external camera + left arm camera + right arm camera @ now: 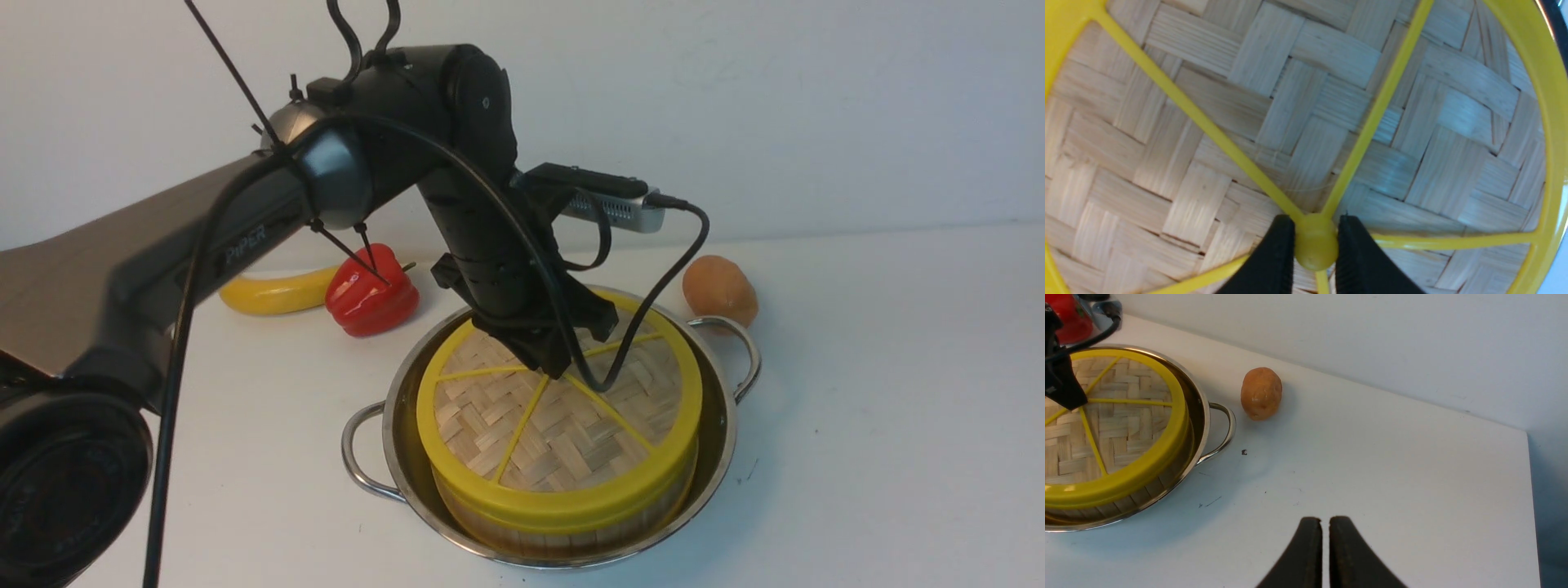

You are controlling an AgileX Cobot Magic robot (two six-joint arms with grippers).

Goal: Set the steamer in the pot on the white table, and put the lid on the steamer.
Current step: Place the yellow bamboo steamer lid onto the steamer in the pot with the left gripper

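Note:
The shiny pot stands on the white table. Inside it sits the steamer, of which only the pale wall shows. The woven lid with its yellow rim lies level on top of the steamer. My left gripper reaches down onto the lid's middle. In the left wrist view that gripper is shut on the lid's yellow centre knob. My right gripper is shut and empty, above bare table to the right of the pot. It is out of the front view.
A yellow banana and a red pepper lie behind the pot on the left. An orange-brown potato lies beside the pot's far right handle. The table's right edge shows in the right wrist view. A wall stands behind.

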